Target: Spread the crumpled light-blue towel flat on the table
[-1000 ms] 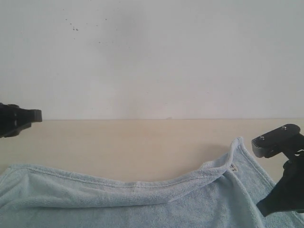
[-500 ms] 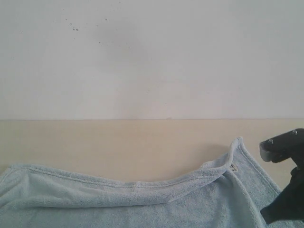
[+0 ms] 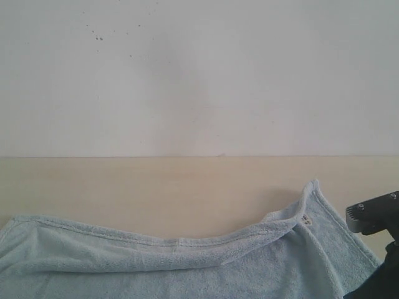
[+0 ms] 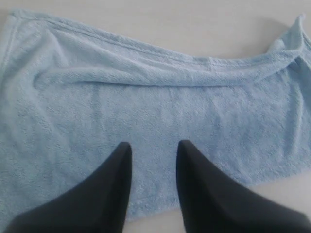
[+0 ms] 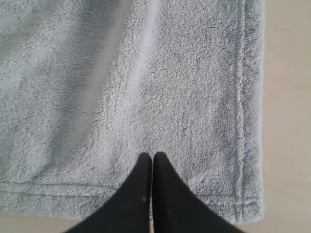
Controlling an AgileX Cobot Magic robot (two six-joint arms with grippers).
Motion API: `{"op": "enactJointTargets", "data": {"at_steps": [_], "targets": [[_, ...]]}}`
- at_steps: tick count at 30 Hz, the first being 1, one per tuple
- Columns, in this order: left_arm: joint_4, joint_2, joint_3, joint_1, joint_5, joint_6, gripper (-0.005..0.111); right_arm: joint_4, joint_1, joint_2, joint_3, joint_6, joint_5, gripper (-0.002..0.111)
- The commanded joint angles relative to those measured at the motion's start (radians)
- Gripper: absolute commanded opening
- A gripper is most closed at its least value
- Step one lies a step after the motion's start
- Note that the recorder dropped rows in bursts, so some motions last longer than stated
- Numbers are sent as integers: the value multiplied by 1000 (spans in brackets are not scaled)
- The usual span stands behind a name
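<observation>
**Though mostly flat, towel has a folded far hem**

While the towel (image 3: 187,268) lies low across the near part of the table (image 3: 156,187), its far edge is doubled over in a long rolled ridge (image 3: 174,244), rising to a peaked corner (image 3: 312,187) beside the small white label (image 3: 305,219); that fold is what is left to undo, by my reading. Above the middle of the cloth hangs the left gripper (image 4: 154,144), fingers parted with a clear gap, nothing between them, likely placed to take in the whole sheet; the right gripper (image 5: 152,155) sits over a corner region, fingertips pressed together, no cloth visibly pinched. A stitched hem (image 5: 240,97) runs straight there, bare table just beside it; that corner looks finished.

Room: a wide band of bare table lies between the ridge and the white wall (image 3: 199,75) — enough, I judge, to draw the folded edge away. The towel's near edge runs out of the exterior view; cannot tell from there how it lies.
</observation>
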Motion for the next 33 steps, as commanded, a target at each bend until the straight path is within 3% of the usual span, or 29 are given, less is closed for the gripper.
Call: {"op": "enactJointTargets", "data": {"at_steps": [1,12,18,20,23,24,30,31,33], "targets": [[-98,-6,17,-8,4,82,30,0,-6,-6,4,3,17,0],[-126,-6,43,-8,-12,82,30,0,-6,-6,4,-3,62,0],[-126,-3,77,-8,-102,75,35,-25,-6,-37,4,47,98,1],[-133,37,87,-8,-207,54,49,-46,-6,-37,4,110,112,20],[-152,162,87,-8,-227,54,52,-68,-6,-37,4,122,127,55],[-152,222,87,-8,-229,57,52,-92,-6,-37,4,132,123,62],[-152,480,87,-8,-318,82,52,-364,-6,-37,4,318,86,62],[-152,497,87,-8,-327,94,52,-380,-6,-35,4,318,72,60],[-152,516,87,-8,-351,116,52,-389,-6,-25,4,318,45,44]]}}
